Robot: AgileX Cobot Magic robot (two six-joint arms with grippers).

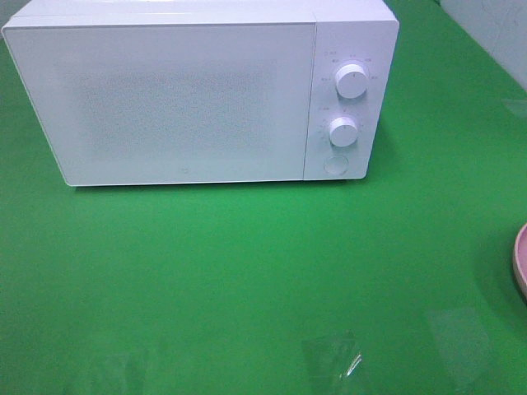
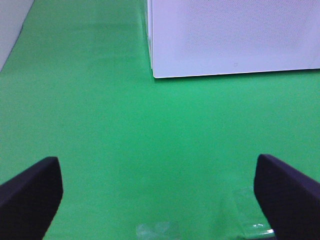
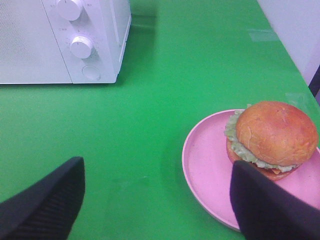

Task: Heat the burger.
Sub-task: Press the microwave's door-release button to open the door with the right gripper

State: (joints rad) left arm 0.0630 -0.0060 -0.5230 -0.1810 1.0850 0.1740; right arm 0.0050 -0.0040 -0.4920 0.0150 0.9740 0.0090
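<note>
Nothing started: my left claw (image 2: 156, 170) and right claw (image 3: 157, 170) both gape empty, burger (image 3: 272, 137) sits on pink plate (image 3: 205, 165) by the right one, microwave (image 1: 165, 90) door shut, likely needs opening first.

microwave (image 1: 181, 90) showing white, fine grey dots across front; table (image 1: 247, 271) showing plain green; plate (image 3: 207, 162) showing pink; burger (image 3: 275, 132) bun shining golden-brown, lettuce green.

Bare green table cover (image 1: 247, 280) lies open in front of the white box-shaped microwave (image 1: 202, 90).
Its flat white door (image 1: 165, 103) is shut, blocking the inside. The round pink plate (image 3: 205, 165) carrying the golden-bun burger (image 3: 275, 135) occupies the right edge, well apart.
</note>
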